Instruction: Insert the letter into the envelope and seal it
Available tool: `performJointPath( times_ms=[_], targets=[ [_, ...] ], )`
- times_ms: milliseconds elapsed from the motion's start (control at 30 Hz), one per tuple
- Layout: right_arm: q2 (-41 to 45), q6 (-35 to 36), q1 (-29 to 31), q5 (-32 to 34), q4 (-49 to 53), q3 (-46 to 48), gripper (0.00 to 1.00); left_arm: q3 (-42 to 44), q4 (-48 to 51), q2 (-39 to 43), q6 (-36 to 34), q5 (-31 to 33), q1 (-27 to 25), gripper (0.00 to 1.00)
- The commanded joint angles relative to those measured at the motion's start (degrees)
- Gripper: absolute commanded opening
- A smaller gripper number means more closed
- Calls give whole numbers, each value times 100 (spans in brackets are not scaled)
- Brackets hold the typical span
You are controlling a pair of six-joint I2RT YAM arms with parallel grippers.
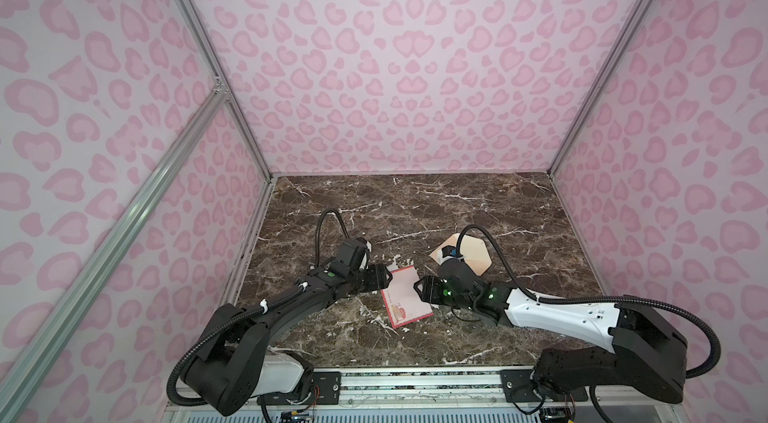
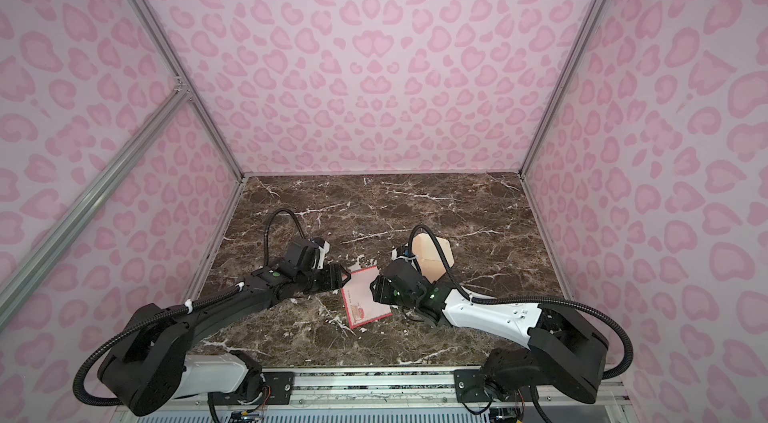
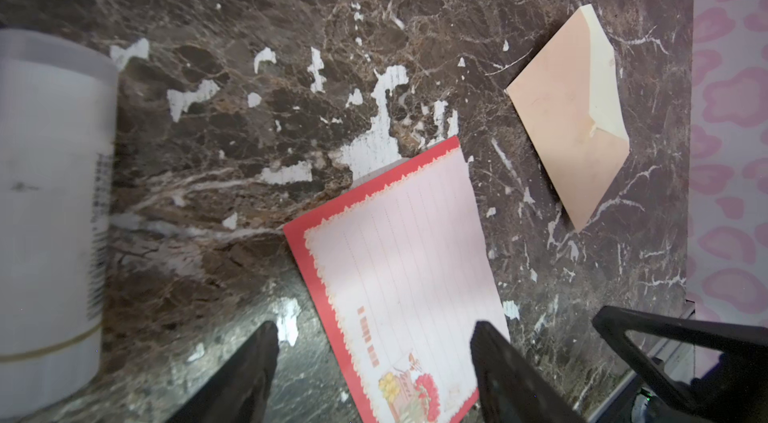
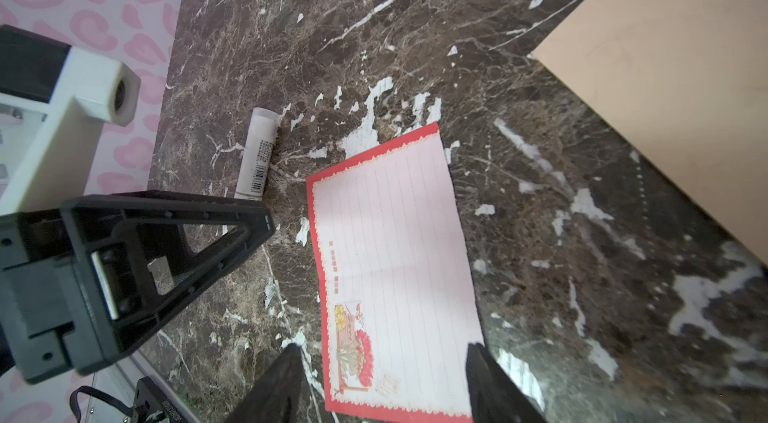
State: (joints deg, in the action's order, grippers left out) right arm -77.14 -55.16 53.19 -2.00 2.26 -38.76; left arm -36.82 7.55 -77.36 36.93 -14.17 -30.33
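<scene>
The letter (image 1: 405, 296) (image 2: 365, 298) lies flat on the marble table, pale pink lined face with red border up. In both wrist views the letter (image 3: 399, 267) (image 4: 395, 259) shows its small flower picture at the end nearest the fingertips. My left gripper (image 1: 386, 279) (image 3: 374, 329) hangs open over its left edge. From the opposite side my right gripper (image 1: 417, 286) (image 4: 384, 350) also stands open above it. Neither holds anything. The peach-tan envelope (image 1: 476, 259) (image 2: 426, 254) (image 3: 569, 122) (image 4: 673, 88) lies behind the right wrist, flap side up, partly hidden by it.
A white glue stick (image 4: 259, 151) (image 3: 50, 213) lies on the table (image 1: 457, 200) beside the left gripper, just left of the letter. Pink patterned walls with aluminium posts close in the table on three sides. The arm bases sit along the front rail.
</scene>
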Motion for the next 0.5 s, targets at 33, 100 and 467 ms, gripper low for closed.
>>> performJointPath(
  times_ms=[33,100,467],
  targets=[
    [-17,-122,-43,-54,-296,83,61,-140,-51,-61,-172,-104,26,76],
    [-50,-136,-55,-102,-344,75,60,-125,19,-17,-203,-77,42,77],
    [-478,-52,-93,-408,-632,-51,45,168,-76,230,-244,-308,264,83]
  ],
)
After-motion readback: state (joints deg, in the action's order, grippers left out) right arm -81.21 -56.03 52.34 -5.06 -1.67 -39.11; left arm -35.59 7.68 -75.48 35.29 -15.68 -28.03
